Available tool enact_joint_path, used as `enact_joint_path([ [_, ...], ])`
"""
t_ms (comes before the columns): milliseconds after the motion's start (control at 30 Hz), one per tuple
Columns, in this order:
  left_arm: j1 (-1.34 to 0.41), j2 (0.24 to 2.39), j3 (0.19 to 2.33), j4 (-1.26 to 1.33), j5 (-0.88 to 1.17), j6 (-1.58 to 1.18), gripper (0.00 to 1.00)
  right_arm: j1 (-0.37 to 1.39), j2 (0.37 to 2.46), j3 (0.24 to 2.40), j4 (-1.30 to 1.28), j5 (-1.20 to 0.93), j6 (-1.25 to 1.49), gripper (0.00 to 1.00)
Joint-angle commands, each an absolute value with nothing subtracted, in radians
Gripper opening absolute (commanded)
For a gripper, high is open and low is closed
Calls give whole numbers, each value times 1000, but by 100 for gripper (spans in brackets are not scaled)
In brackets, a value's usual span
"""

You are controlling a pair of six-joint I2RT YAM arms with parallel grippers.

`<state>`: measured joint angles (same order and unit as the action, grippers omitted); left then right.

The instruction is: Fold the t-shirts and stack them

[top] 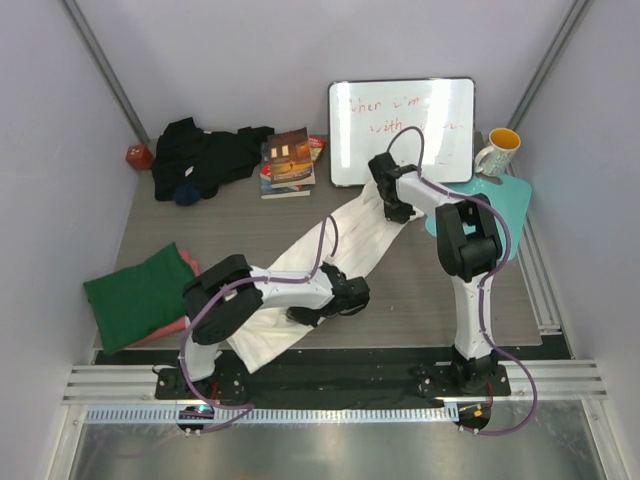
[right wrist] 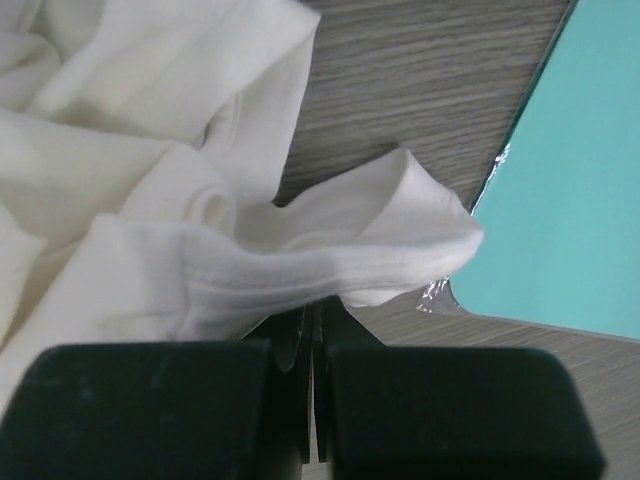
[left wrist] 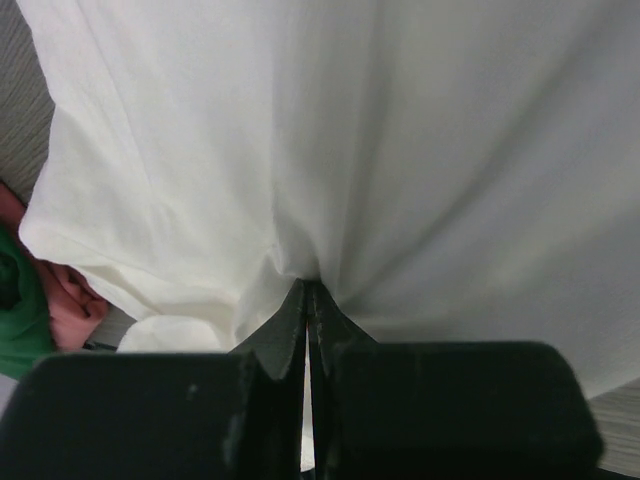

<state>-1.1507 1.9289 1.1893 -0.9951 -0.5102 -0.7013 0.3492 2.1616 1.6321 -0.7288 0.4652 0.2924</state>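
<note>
Left wrist view shows your left pincer closed on a small pinch of the white t-shirt, and the cloth fans away from the tips in soft radiating creases. Your right pincer is also closed. It is biting a stitched hem of the same shirt, just beside the corner of the teal mat. From above, the shirt runs as a long diagonal band across the desk between your two grips, bunched narrow rather than lying flat.

You appear to be at the spreading step, before any fold is made. To do it well:
- Raise both grips evenly.
- Draw them apart only until the band loses its slack.
- Lower the shirt onto bare desk, away from the mat.

The left grip holds a mid-panel pinch, not an edge, so you will probably need to regrasp at a hem or shoulder to square the shirt up.

The shirt is a thin, matte, limp knit, so it will drape and crease rather than hold a shape. The hem is thicker and ridged, which gives a surer bite. The desk is grey wood-grain, and the mat is smooth and flat.

At the desk's left, a folded green t-shirt lies on a salmon pink t-shirt. A black t-shirt sits crumpled at the far left.
</note>
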Motion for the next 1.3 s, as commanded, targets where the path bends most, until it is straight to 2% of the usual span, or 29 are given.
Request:
enact_joint_path([
  [0, -1187, 2055, 1209, -861, -268, -778, 0, 281, 2210, 1669, -745, 471, 301, 1],
  [233, -1197, 2106, 1340, -876, -272, -741, 0, 221, 2120, 1596, -781, 468, 337, 1],
  [467, -1197, 2122, 1371, -876, -264, -738, 0, 218, 2010, 1522, -782, 497, 342, 2],
  [700, -1196, 2108, 1425, -897, -287, -761, 1, 219, 1841, 1471, -703, 395, 348, 3],
  [800, -1195, 2076, 1428, -914, -343, -765, 10, 218, 1754, 1456, -655, 365, 350, 5],
  [867, -1187, 2027, 1425, -931, -392, -767, 17, 219, 1721, 1457, -635, 359, 348, 11],
  [933, -1167, 1973, 1424, -952, -420, -770, 18, 218, 1686, 1460, -620, 374, 347, 18],
  [1033, -1132, 1918, 1428, -1008, -468, -779, 19, 219, 1669, 1459, -604, 403, 336, 23],
  [1200, -1083, 1804, 1436, -1121, -561, -802, 20, 218, 1745, 1476, -615, 384, 333, 22],
  [1267, -1062, 1773, 1421, -1173, -577, -816, 23, 218, 1797, 1477, -611, 382, 336, 22],
])
